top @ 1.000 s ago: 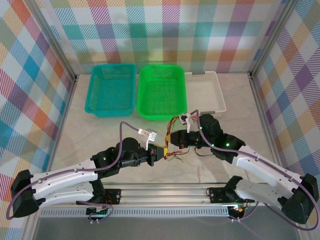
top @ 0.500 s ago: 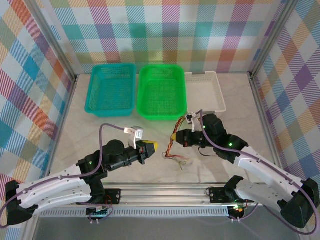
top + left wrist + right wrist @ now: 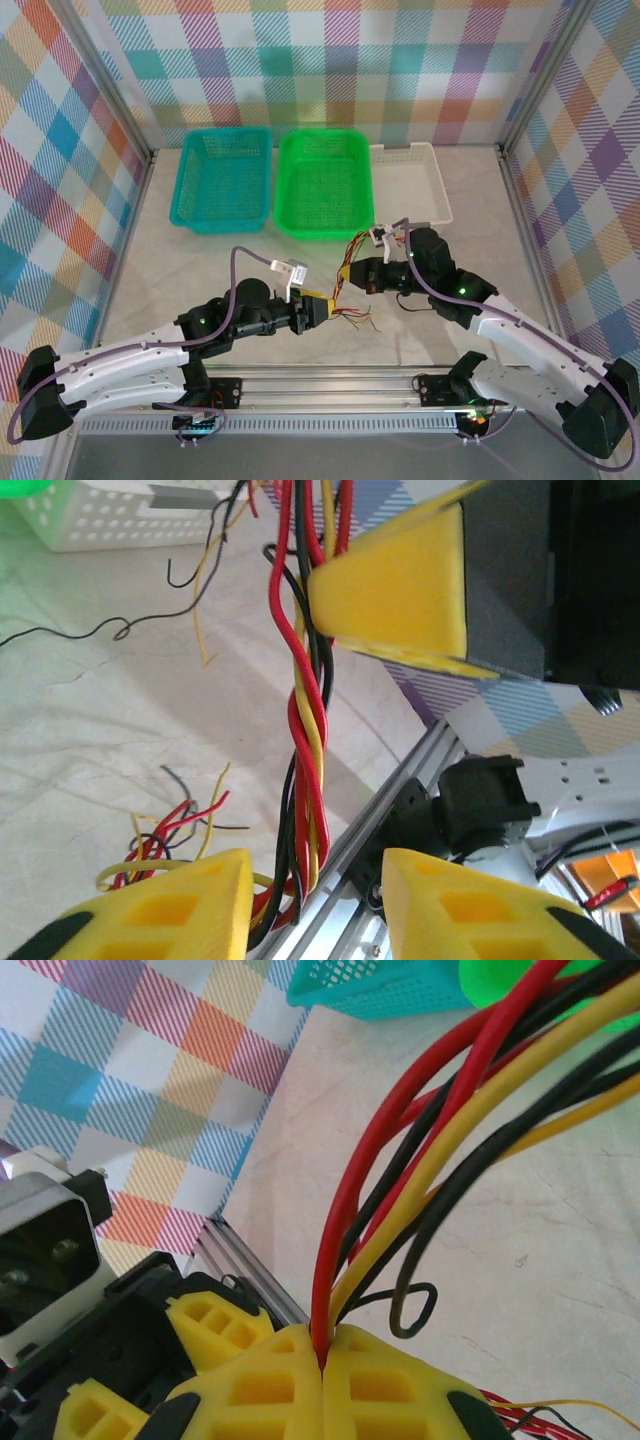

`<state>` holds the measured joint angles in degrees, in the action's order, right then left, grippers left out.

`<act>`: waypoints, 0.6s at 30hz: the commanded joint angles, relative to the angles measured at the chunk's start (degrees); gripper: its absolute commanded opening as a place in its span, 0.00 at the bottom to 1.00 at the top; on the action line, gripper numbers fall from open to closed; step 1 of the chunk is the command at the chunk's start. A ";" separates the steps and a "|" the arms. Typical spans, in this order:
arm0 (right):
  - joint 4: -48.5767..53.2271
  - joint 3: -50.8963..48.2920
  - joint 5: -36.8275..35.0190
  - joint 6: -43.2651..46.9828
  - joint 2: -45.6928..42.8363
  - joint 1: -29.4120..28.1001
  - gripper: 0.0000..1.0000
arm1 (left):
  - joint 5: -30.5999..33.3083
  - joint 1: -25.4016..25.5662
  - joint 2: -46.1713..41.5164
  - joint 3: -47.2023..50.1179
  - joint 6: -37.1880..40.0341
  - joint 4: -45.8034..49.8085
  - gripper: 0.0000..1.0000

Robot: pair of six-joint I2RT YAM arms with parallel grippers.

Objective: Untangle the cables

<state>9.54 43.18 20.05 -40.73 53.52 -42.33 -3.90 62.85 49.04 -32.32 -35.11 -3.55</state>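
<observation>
**Clerk:** Item one, operator: your task's things. Where did they lie?

**Checker:** Your cables [image 3: 343, 290], a bundle of thin red, yellow and black wires, were strung between your two grippers. They sat just in front of the bright green plastic mesh basket [image 3: 323, 183], over the pale marbled table top [image 3: 180, 260]. In the left wrist view the middle stretch was twisted together like a braid. The loose frayed ends [image 3: 358, 318] fanned out on the table beside your left tool.

**Clerk:** Item two: your left gripper [image 3: 322, 312].

**Checker:** It had yellow ribbed pads, and its jaws stood moderately apart. The braided stretch ran through the gap, nearer one finger than the other, and nothing was pinched. Whether a strand brushed that finger, you could not tell.

**Clerk:** Item three: your right gripper [image 3: 322, 1360].

**Checker:** It had the same yellow pads, pressed flat together and clamped on the cables. Red, yellow and black strands rose out of the seam between them. One black strand curled into a small loop [image 3: 415, 1310] just beside the pads.

**Clerk:** Item four: fixtures at the far side.

**Checker:** There were three containers in a row, side by side. A teal plastic mesh basket [image 3: 222, 180] stood at the left and the green one in the middle. A white perforated plastic tray [image 3: 412, 185] stood at the right. The green basket and the white tray stood nearest your right gripper, and the teal one was well apart from both tools.
</observation>
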 commanded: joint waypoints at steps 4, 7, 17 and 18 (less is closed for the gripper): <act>-3.31 4.38 1.48 -4.40 -1.95 1.26 0.00 | -6.20 0.03 -2.46 3.67 0.71 -7.52 0.45; -3.81 4.94 1.48 -6.85 -2.72 2.34 0.00 | -7.83 0.09 -4.12 6.38 0.51 -10.13 0.44; -6.40 7.56 4.90 -16.84 -3.38 6.91 0.00 | -7.24 0.08 -9.73 9.90 4.49 -7.66 0.48; -6.54 7.86 4.81 -17.42 -3.25 6.98 0.00 | -7.57 0.08 -9.07 9.99 4.78 -8.16 0.48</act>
<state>6.61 48.18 22.85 -54.41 50.57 -35.55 -10.94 62.87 39.62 -23.33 -32.88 -10.37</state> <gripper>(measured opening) 0.065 0.482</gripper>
